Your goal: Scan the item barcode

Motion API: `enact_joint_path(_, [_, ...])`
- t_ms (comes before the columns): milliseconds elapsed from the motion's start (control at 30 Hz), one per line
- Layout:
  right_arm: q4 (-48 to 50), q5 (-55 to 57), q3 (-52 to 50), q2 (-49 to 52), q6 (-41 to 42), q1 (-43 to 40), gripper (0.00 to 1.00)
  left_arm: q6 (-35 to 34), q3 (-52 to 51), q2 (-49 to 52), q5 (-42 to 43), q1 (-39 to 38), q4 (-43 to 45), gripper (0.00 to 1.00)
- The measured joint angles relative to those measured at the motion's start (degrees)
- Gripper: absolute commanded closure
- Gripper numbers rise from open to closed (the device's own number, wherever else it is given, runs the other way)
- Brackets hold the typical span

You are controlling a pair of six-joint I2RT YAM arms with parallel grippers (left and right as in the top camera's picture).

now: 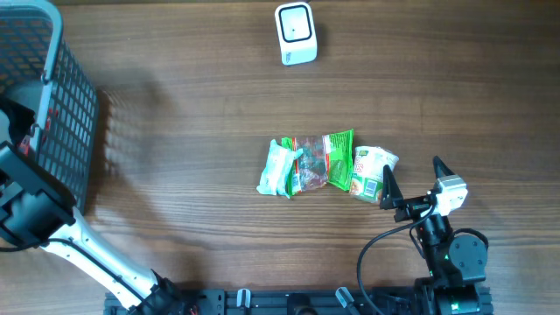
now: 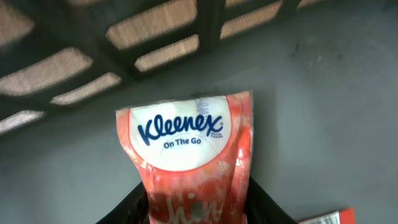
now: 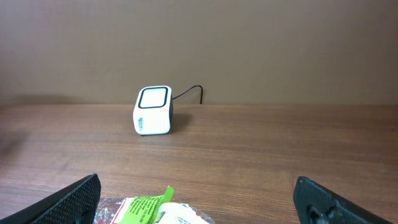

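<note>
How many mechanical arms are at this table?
2. The left arm reaches from the lower-left corner to the basket, gripping a Kleenex pack; the right arm sits lower right, its pincer open beside the packets.

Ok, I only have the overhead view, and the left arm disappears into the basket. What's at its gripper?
Observer: The left wrist view shows an orange Kleenex On The Go pack at the left gripper.
Operator: Is it clamped?
Observer: Cannot tell; the dark fingers flank its lower edges, but the contact is out of frame.
Operator: Anything else in there?
Observer: A red packet corner shows at the bottom right, on the grey floor of the basket.
</note>
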Motion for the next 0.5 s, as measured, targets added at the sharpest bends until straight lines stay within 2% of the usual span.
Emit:
enact_joint_path(233, [0.00, 0.00, 0.00, 0.00, 0.00, 0.00, 0.00, 5.49, 0.04, -10.91, 0.68, 0.00, -9.25, 0.60])
enact_joint_path(300, [0.00, 0.00, 0.00, 0.00, 0.00, 0.00, 0.00, 9.46, 0.13, -11.69, 2.16, 0.07, -13.49, 0.59])
enact_joint_path(433, [0.00, 0.00, 0.00, 0.00, 0.00, 0.00, 0.00, 23.98, 0.11, -11.63, 10.84, 0.07, -19.54, 0.54])
enact_joint_path(500, [0.00, 0.00, 0.00, 0.00, 0.00, 0.00, 0.00, 27.45, 0.11, -11.63, 12.11, 0.07, -20.72, 0.51])
